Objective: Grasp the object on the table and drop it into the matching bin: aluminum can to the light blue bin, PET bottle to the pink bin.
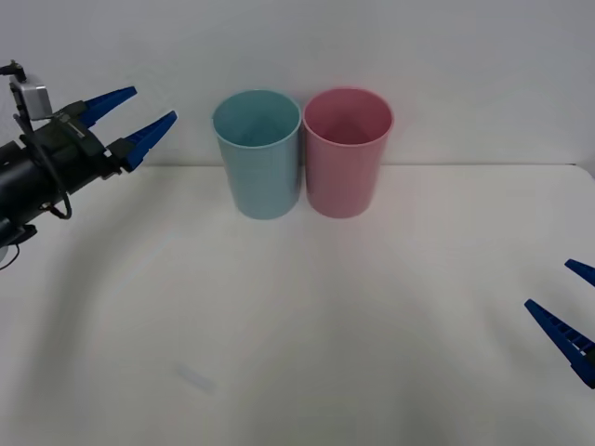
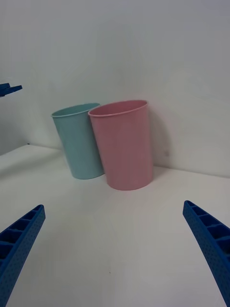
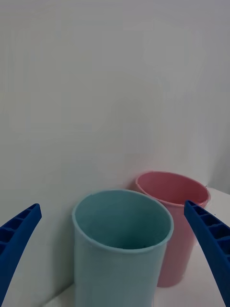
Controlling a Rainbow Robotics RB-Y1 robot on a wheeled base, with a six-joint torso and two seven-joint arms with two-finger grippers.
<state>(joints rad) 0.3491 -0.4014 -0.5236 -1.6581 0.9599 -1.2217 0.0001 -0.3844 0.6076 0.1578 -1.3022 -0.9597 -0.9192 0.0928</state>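
White table (image 1: 297, 353) is the workspace, with the light blue bin (image 1: 257, 153) and the pink bin (image 1: 347, 150) upright at its far edge, touching side by side, blue on the robot's left. Left gripper (image 1: 133, 118) is raised left of the blue bin, fingers spread wide, holding nothing. Right gripper (image 1: 569, 307) is raised at the table's right edge, also spread wide and empty. I can't see the bottle anywhere on the table or in either grip. My read: either the drop is done or no object is staged; next move needs the bottle located first.
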